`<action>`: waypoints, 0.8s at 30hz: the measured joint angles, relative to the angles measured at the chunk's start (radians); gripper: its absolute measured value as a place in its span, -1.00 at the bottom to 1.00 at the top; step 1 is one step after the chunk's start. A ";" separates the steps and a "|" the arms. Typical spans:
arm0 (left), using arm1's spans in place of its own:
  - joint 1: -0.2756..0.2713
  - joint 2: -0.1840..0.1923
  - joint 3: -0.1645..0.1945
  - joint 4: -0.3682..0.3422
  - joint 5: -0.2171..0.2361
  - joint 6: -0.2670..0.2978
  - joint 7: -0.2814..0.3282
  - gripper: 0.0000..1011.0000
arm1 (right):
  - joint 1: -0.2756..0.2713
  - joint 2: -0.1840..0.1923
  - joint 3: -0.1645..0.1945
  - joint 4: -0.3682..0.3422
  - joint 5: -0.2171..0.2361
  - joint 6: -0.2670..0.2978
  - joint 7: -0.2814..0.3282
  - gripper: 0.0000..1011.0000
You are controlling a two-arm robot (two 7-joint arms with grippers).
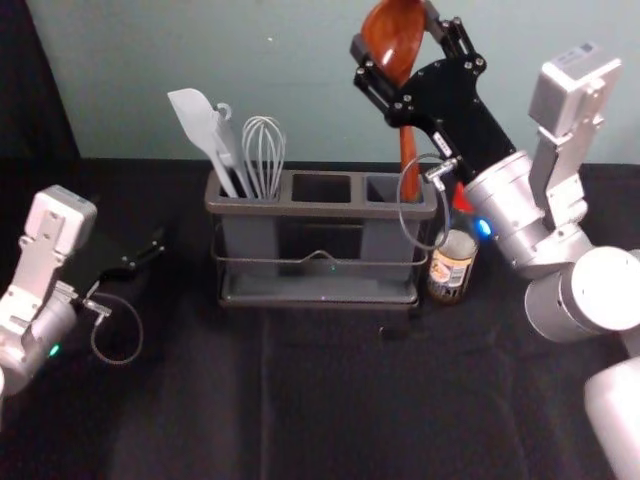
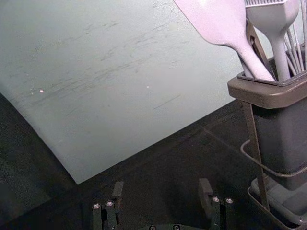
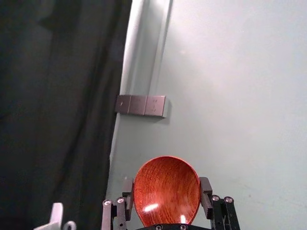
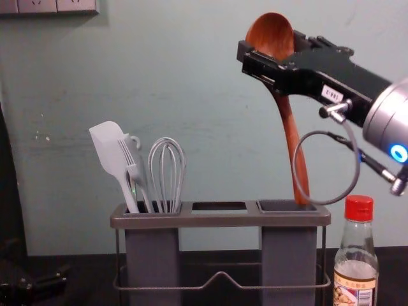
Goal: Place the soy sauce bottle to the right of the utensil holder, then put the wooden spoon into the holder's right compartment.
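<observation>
Right gripper [image 1: 394,32] pinches wooden spoon [image 4: 290,127] by its bowl, handle slanting down to right compartment [image 4: 289,255], mouth-level, so I'd lower along it; left gripper [image 2: 161,186] spread, left of holder [image 4: 220,220].

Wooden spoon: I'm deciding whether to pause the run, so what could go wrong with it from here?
The right gripper pinches the wooden spoon by its smooth, round bowl, so it might twist or slip. The handle slants toward the outer side of the right compartment, so it could scrape or catch there. The cable loop hangs by the handle and might snag the rim as the arm lowers.
</observation>
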 joint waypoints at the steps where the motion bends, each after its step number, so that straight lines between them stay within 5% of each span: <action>1: 0.000 0.000 0.000 0.000 0.000 0.000 0.000 0.98 | 0.009 -0.008 0.000 0.032 0.006 -0.032 -0.001 0.65; 11: 0.000 0.000 0.000 0.000 0.000 0.000 0.000 0.98 | 0.043 -0.055 0.016 0.184 0.049 -0.236 0.026 0.65; 24: 0.000 0.000 0.000 0.000 0.000 0.000 0.000 0.98 | 0.031 -0.087 0.028 0.288 0.059 -0.314 0.061 0.65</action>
